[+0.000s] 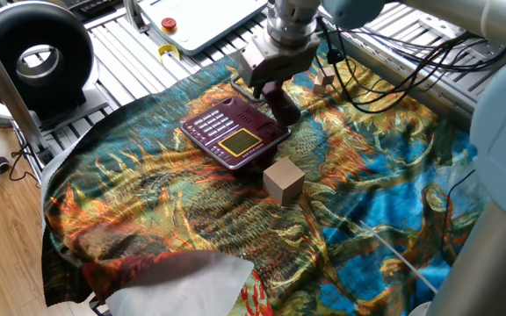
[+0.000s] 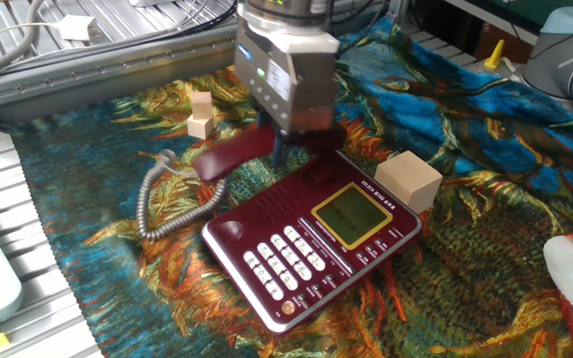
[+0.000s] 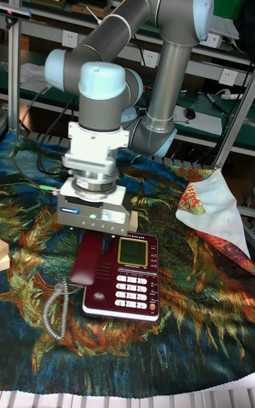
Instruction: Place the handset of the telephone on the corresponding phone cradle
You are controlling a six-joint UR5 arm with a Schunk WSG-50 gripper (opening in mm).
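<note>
The maroon handset (image 2: 225, 160) hangs just above the cloth at the far edge of the telephone (image 2: 311, 244), and my gripper (image 2: 279, 149) is shut on its middle. In the tall fixed view the handset (image 3: 86, 261) lies lengthwise over the left side of the telephone (image 3: 131, 282), where the phone cradle (image 2: 270, 205) runs. I cannot tell whether the two touch. A coiled cord (image 2: 155, 204) trails from the handset onto the cloth. In one fixed view the gripper (image 1: 270, 86) holds the handset (image 1: 285, 107) beside the telephone (image 1: 234, 133).
A tan wooden cube (image 2: 408, 181) stands right of the telephone, with small cubes (image 2: 201, 111) behind the handset. The patterned cloth (image 2: 485, 189) covers the table. Its corner is folded over at one side, showing the white underside. Metal rails (image 2: 78, 60) border the cloth.
</note>
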